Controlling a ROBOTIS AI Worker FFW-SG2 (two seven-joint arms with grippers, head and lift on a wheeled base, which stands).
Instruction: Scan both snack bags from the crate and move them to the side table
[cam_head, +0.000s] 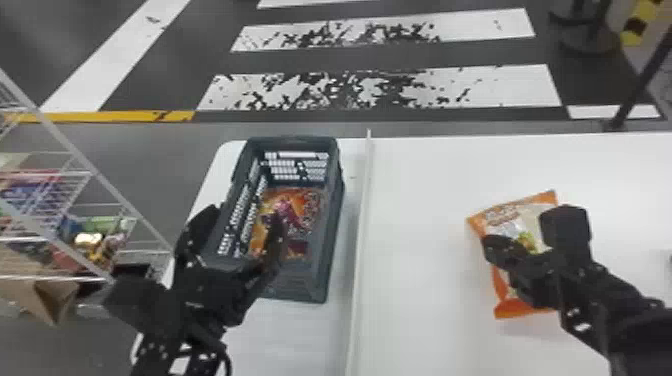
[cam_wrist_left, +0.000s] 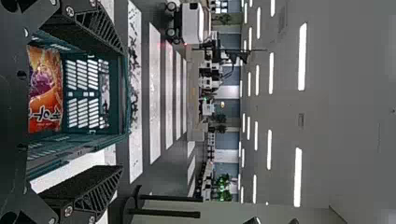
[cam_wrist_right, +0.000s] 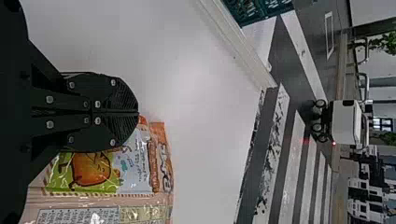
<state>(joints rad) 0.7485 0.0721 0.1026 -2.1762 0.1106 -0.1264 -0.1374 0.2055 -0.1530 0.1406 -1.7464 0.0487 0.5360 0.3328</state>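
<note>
Jaws: left gripper (cam_wrist_left: 123, 108) is wide open, empty; right gripper (cam_wrist_right: 138, 113) appears closed on orange-and-white plastic bag (cam_wrist_right: 133, 172), right of dark-green perforated crate (cam_head: 336, 215). Orange-purple glossy bag (cam_head: 305, 215) lies inside. Probable step: first-bag transfer; next, controlled release.

The crate (cam_head: 330, 240) is dark green, one snack bag (cam_head: 302, 202) orange and purple, the floor (cam_head: 375, 57) white-striped.

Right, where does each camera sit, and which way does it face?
Head view: on the head, facing forward and down at the crate and orange-edged snack bag; both arms show.
Left wrist view: on the left wrist, facing past its parted fingers, over the crate, into the room.
Right wrist view: on the right wrist, facing past its closed fingers.
Shared: head and right wrist views share that bag.
</note>
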